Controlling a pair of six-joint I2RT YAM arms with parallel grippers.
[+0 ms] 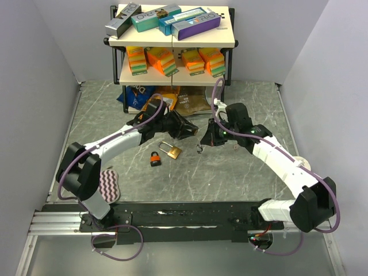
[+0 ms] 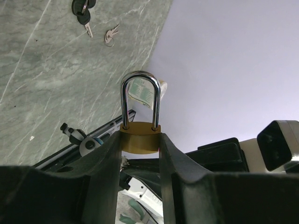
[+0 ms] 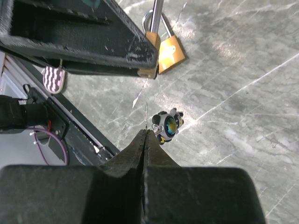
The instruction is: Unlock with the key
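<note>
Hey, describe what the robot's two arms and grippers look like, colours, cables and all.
The left arm and right arm look alike: white links between chunky black joint housings, with a purple cable looping along each. The left gripper and right gripper are all black, their flat fingers tapering toward the tips. No markings are readable.

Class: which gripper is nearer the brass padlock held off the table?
Left. The left gripper clamps the padlock by its body; the right gripper, pinching a key, sits just beside it, not touching.
</note>
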